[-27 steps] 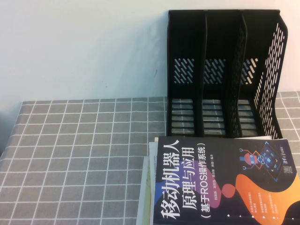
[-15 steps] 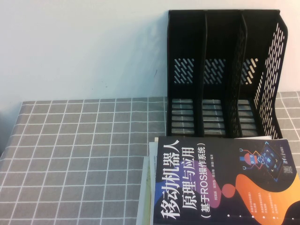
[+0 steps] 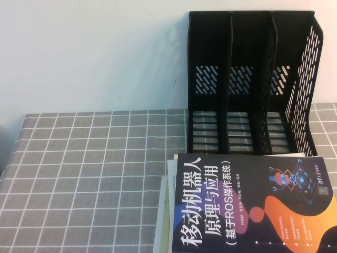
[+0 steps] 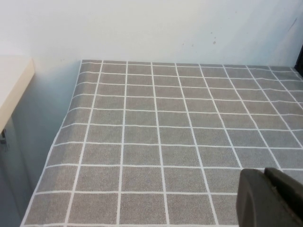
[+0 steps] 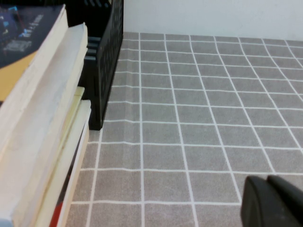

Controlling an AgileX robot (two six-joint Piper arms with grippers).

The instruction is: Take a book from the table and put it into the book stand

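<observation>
The left tool [image 4: 270,198] is hanging clenched on nothing over bare checked desk [image 3: 89,174], with no book and only the rack's edge in its own view, so the job is sitting well off to its 3 o'clock. In the high view neither arm is showing. The book [image 3: 253,205] is lying flat on top of a short pile at about 5 o'clock on the desk, its long axis running 9 to 3 and its title reading sideways. The rack [image 3: 247,84] is standing just beyond it at 12 o'clock, three slots empty and facing the pile. The right tool [image 5: 274,201] is hovering low just beside the pile's page edges; it is clenched. I judge the right arm the nearer one.
</observation>
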